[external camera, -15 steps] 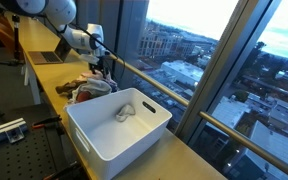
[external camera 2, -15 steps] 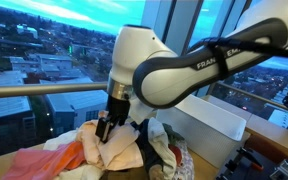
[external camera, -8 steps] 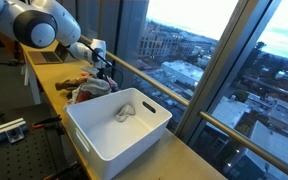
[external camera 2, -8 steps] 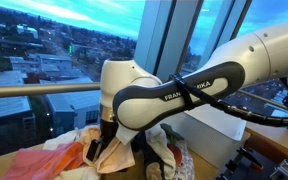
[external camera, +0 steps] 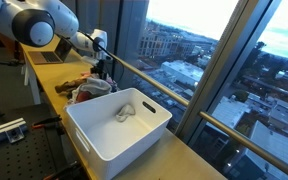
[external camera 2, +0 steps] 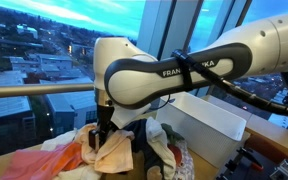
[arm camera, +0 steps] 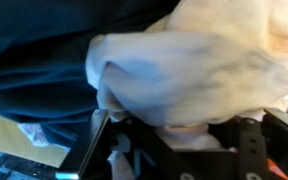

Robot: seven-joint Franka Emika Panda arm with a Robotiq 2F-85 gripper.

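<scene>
in an exterior view, a pink cloth (external camera 2: 36, 160) lies at the left edge of the pile of clothes (external camera 2: 154, 150). just right of it your hand (external camera 2: 102, 138) is down in the pile. the wrist view shows a cream cloth (arm camera: 194, 55) bunched between the fingers (arm camera: 92, 148), so the hand is still closing on it, with a dark blue cloth (arm camera: 29, 75) crowding in beside. further right stands the white bin (external camera 2: 216, 118), near the pile on the tabletop (external camera: 189, 158), one small cloth (external camera: 124, 112) lying inside. i judge you at the grasp step, closing on one piece in the heap. the next move calls for a straight, slow lift so that clinging neighbours drop off.
</scene>
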